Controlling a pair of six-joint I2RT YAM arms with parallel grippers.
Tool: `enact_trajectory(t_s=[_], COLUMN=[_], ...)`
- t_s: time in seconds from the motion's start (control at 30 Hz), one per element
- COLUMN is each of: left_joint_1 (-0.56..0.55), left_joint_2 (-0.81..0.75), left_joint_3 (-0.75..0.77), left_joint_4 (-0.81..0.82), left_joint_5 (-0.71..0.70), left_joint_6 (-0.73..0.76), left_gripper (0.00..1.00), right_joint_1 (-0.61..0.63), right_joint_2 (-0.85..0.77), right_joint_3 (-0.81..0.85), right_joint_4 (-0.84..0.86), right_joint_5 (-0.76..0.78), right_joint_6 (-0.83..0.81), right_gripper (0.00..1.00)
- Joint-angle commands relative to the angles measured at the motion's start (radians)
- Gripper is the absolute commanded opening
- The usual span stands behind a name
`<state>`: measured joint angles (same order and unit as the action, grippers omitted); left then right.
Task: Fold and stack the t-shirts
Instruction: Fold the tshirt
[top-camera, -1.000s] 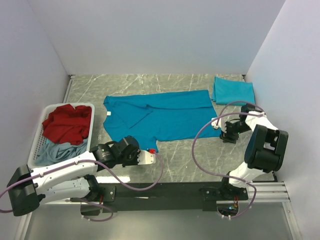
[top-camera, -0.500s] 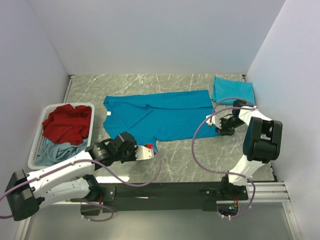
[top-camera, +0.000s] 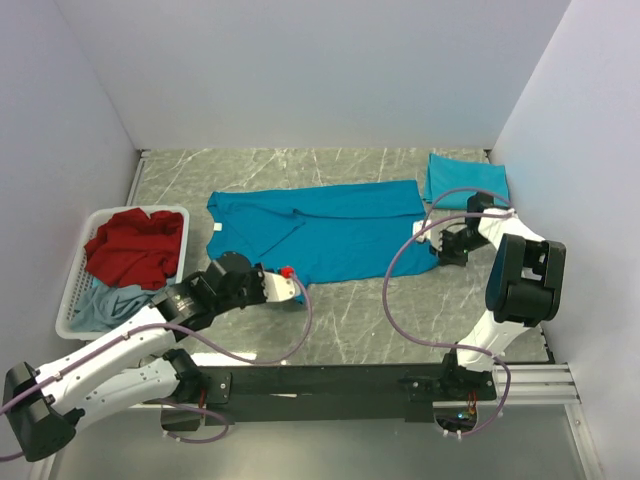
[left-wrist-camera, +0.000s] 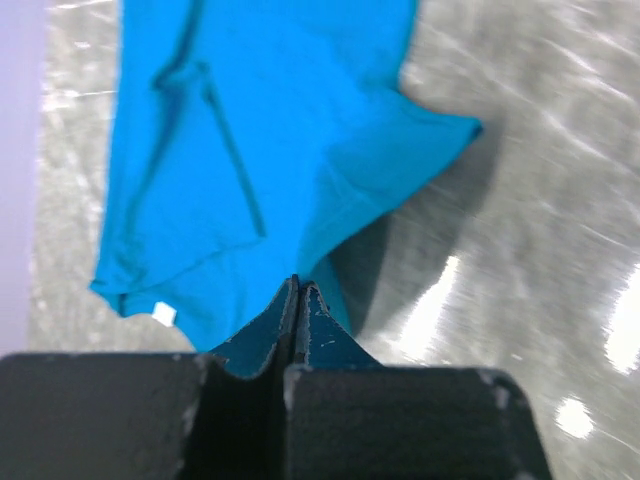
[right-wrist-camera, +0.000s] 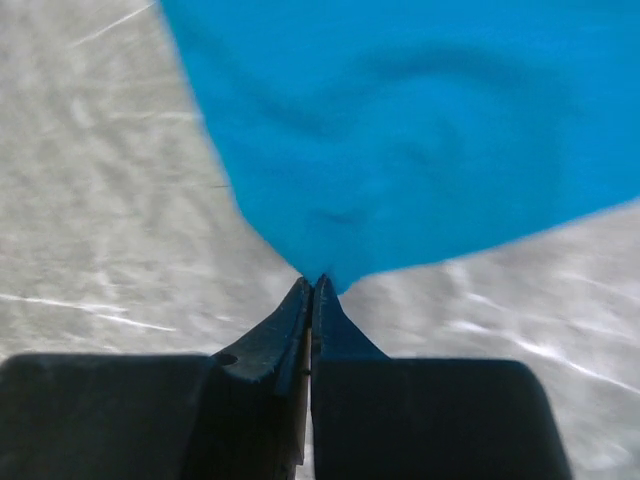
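The job looked to be in its early part. One folded teal shirt (top-camera: 465, 180) lay at the far right corner of the worktop (top-camera: 380, 320), presumably the start of the stack. A second teal t-shirt (top-camera: 330, 235) lay spread nearly flat across the middle of the worktop, neck label toward the left, its far side already folded in over the middle. The left hand (left-wrist-camera: 297, 300) was closed tight on the cloth of this shirt at its near edge, by the sleeve, with the fabric rising into the pinch. The right hand (right-wrist-camera: 311, 295) was likewise shut, nipping the shirt's near right corner, so both near corners seemed to be held ready for the next fold away from the arms. In the white basket (top-camera: 140, 209) at the left, a red shirt (top-camera: 132, 248) lay crumpled on top of a grey-blue shirt (top-camera: 105, 303), neither touched. By that reckoning one shirt was done, one was partly folded, and at least two were left to unload, fold and stack.
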<state>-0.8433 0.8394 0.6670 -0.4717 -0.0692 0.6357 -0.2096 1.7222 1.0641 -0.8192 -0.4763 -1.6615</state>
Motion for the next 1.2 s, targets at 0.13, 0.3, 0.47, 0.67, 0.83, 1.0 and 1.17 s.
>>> enact_trajectory(t_s=[0.13,0.3,0.47,0.67,0.83,1.0,1.17], left_joint_1=[0.131,0.248,0.322,0.389,0.424,0.434,0.449], left_joint_2=[0.047,0.16,0.268,0.397,0.481,0.558,0.633], left_joint_3=[0.074,0.134,0.201,0.27,0.319,0.382,0.437], left_joint_4=[0.172,0.246,0.315,0.387,0.423,0.455,0.458], left_joint_5=[0.058,0.129,0.151,0.135,0.12,0.102,0.101], left_joint_6=[0.062,0.087,0.085,0.075,0.082,0.09,0.123], left_gripper=[0.0,0.0,0.0,0.0,0.0,0.01,0.0], right_joint_1=[0.007,0.009,0.018,0.021,0.021,0.022,0.022], right_joint_2=[0.014,0.066,0.111,0.169,0.203,0.221,0.257], right_joint_3=[0.177,0.255,0.306,0.367,0.401,0.424,0.461], right_joint_4=[-0.023,-0.021,0.012,0.061,0.089,0.129,0.132], right_joint_5=[-0.093,-0.111,-0.119,-0.102,-0.099,-0.114,-0.113], right_joint_6=[0.186,0.267,0.359,0.477,0.557,0.615,0.666], right_gripper=[0.0,0.0,0.0,0.0,0.0,0.0,0.0])
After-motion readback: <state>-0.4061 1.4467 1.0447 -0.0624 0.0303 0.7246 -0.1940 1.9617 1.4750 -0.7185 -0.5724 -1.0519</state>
